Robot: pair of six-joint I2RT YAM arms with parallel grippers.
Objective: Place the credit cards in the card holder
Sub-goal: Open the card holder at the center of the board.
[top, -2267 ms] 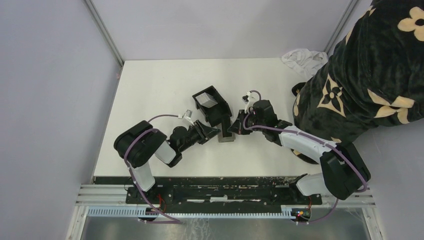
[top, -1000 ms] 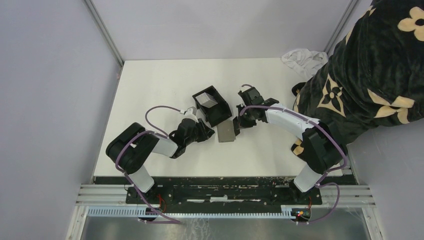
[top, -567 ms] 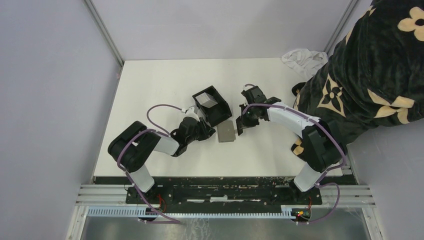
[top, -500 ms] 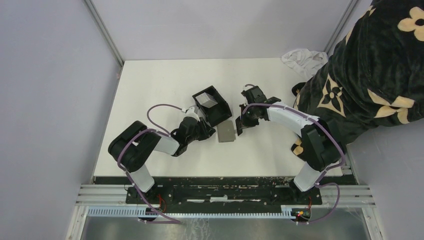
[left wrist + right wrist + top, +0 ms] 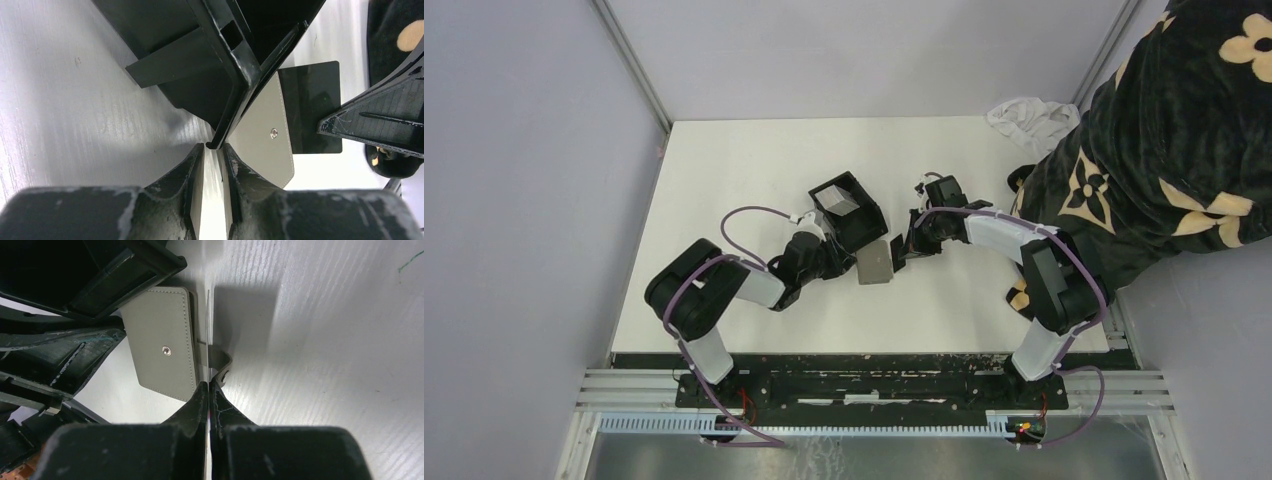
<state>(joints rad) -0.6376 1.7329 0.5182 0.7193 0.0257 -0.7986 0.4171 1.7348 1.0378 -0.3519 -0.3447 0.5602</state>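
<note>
Card (image 5: 310, 110) stands on edge, pinched by the right tool (image 5: 208, 387).

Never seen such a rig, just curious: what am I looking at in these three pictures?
Two robot arms stand at a white table's near edge. The wide picture looks down from above; the other two come from a camera on each wrist, its fingers at the bottom. On the table: an open black box, and beside it the card holder, a grey stitched pouch with a snap. The right hand is shut on a thin card, held on edge by the pouch. The left hand has fingers slightly apart at the box's corner; whether they pinch it is unclear.
</note>
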